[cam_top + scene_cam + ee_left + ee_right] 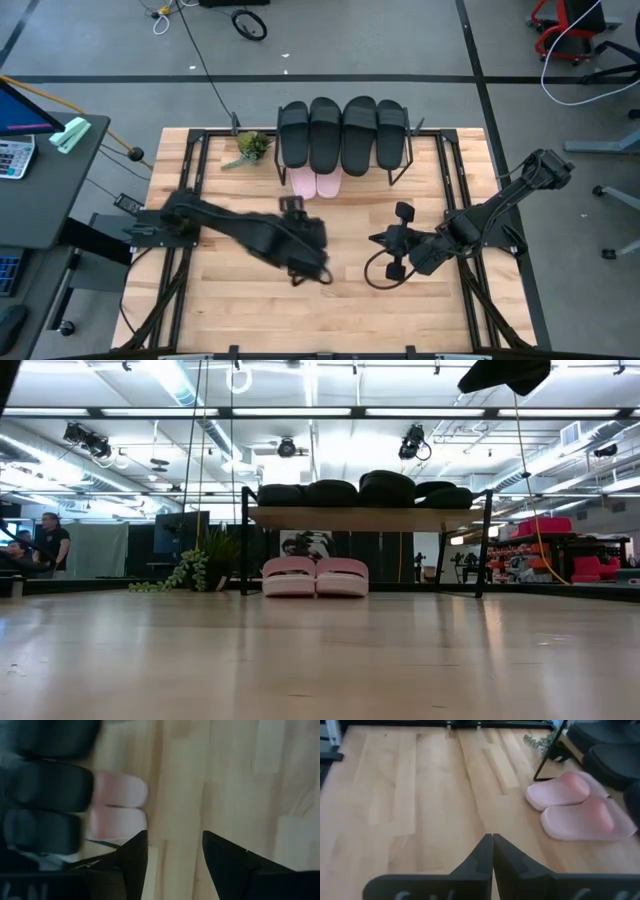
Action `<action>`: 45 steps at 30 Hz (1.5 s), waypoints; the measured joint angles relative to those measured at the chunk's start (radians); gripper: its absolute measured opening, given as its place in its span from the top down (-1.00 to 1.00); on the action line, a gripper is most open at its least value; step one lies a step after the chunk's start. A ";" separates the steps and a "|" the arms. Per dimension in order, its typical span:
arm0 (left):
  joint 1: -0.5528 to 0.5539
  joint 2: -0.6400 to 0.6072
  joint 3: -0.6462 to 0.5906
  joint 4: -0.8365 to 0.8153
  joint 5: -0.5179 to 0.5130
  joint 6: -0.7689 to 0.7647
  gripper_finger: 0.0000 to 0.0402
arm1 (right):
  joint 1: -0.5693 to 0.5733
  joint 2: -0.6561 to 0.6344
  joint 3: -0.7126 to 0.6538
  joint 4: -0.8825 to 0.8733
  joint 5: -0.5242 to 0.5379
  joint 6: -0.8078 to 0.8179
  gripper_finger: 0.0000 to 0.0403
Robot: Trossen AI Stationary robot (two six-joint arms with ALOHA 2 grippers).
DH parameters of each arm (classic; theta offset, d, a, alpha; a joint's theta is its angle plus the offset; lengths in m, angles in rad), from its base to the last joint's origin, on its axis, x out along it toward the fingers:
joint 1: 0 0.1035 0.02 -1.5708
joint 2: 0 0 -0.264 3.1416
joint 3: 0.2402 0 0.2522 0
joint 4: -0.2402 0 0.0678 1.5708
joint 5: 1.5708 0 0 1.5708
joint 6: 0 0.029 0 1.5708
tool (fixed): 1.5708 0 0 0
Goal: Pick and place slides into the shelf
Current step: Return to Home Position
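The shelf (365,518) stands at the table's far middle. Several black slides (343,135) lie side by side on its plank top. Two pale pink slides (315,183) rest sole-down on the table under it, toes toward the far edge. My left gripper (175,860) hangs open above bare table just near-left of the pink slides (117,807), with nothing between its fingers. My right gripper (492,855) is shut and empty, raised over the table to the near right of the shelf, pointing left across the bare table.
A small potted plant (250,147) stands left of the shelf. Black frame rails run along the table's left and right edges. A desk with a calculator (15,155) sits off the table's left. People (45,540) stand far back in the room.
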 joint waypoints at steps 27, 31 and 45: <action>-0.317 -1.016 -1.464 1.038 -0.321 -0.420 0.08 | 0.265 -0.297 -0.233 0.372 -0.134 -0.058 0.93; -0.340 -1.097 -1.717 1.518 -0.240 -0.234 0.10 | 0.191 -0.311 -0.426 0.758 -0.383 -0.185 0.93; -0.285 -1.325 -2.078 2.143 -0.098 0.144 0.07 | 0.035 -0.819 -0.773 0.801 -0.494 -0.249 0.93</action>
